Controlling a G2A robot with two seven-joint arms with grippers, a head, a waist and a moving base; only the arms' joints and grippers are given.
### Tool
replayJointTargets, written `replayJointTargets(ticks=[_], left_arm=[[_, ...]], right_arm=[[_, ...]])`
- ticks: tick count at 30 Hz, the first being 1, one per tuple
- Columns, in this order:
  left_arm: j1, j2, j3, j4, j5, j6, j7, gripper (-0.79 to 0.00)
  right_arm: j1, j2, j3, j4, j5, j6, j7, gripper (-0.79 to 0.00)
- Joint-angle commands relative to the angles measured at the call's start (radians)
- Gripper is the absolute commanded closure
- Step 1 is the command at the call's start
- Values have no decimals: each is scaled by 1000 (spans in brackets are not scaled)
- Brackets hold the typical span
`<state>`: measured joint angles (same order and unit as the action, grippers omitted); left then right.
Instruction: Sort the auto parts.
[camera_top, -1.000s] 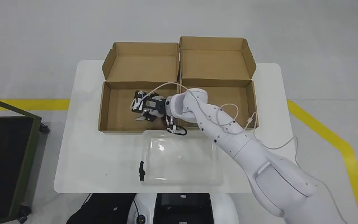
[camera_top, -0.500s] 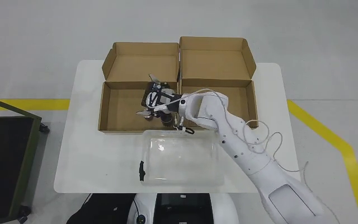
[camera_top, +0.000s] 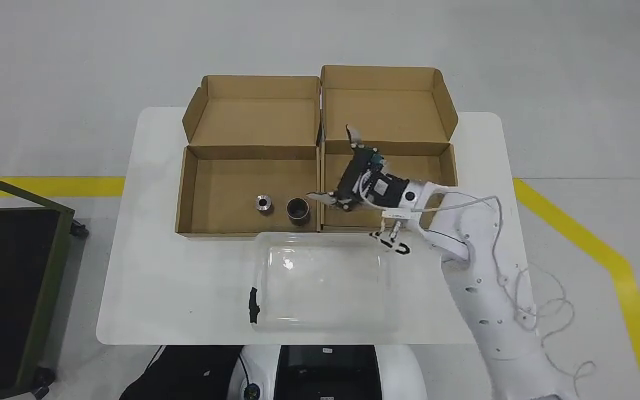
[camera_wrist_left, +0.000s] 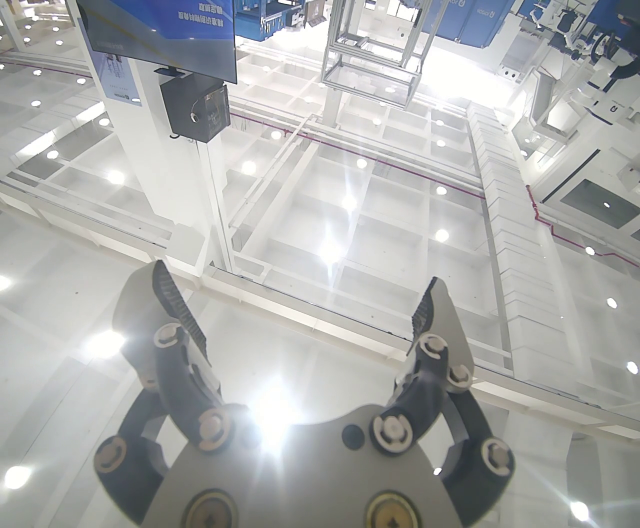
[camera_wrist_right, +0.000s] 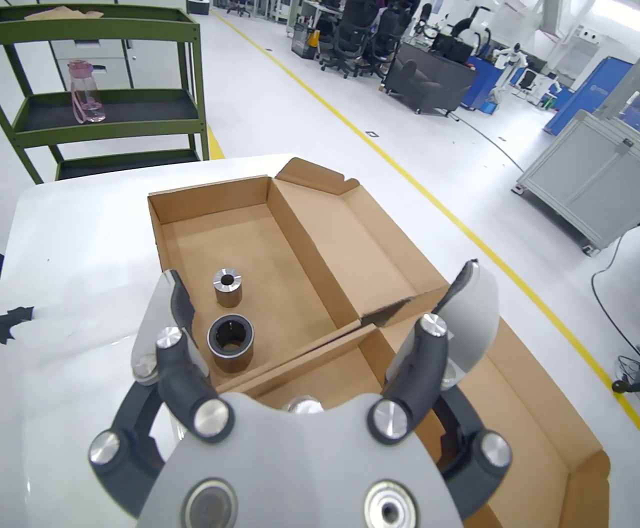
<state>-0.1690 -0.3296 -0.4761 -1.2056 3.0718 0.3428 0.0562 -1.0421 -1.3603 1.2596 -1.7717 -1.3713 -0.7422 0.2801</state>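
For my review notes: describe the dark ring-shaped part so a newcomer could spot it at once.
On the white table two open cardboard boxes sit side by side; take the left box in the top view. Two short cylinders stand near its robot-side wall. The dark sleeve is the one closer to the right box: black, wider, large-bored, unlike the smaller silver bushing.
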Motion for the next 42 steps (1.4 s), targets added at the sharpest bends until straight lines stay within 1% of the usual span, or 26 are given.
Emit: replayJointTargets(ticks=[1, 6, 9, 18, 24, 33, 38, 42], left_arm=[[0, 0, 0, 0, 0, 0, 0, -785], [0, 0, 0, 0, 0, 0, 0, -785], [0, 0, 0, 0, 0, 0, 0, -785], [0, 0, 0, 0, 0, 0, 0, -785], [0, 0, 0, 0, 0, 0, 0, -785], [0, 0, 0, 0, 0, 0, 0, -785], [0, 0, 0, 0, 0, 0, 0, -785], [0, 0, 0, 0, 0, 0, 0, -785]], right_arm=[[-40, 10, 49, -33, -3, -6, -6, -785], [-132, 30, 157, -105, -11, 1, -28, -785], [-186, 38, 210, -143, -21, 34, -57, -785], [-385, 57, 314, -219, -59, 104, -157, -785], [-537, 63, 379, -251, -98, 186, -267, -785], [-713, 72, 463, -292, -127, 244, -368, -785], [-786, 74, 496, -301, -110, 265, -413, -785], [-800, 75, 499, -293, -76, 256, -428, -785]])
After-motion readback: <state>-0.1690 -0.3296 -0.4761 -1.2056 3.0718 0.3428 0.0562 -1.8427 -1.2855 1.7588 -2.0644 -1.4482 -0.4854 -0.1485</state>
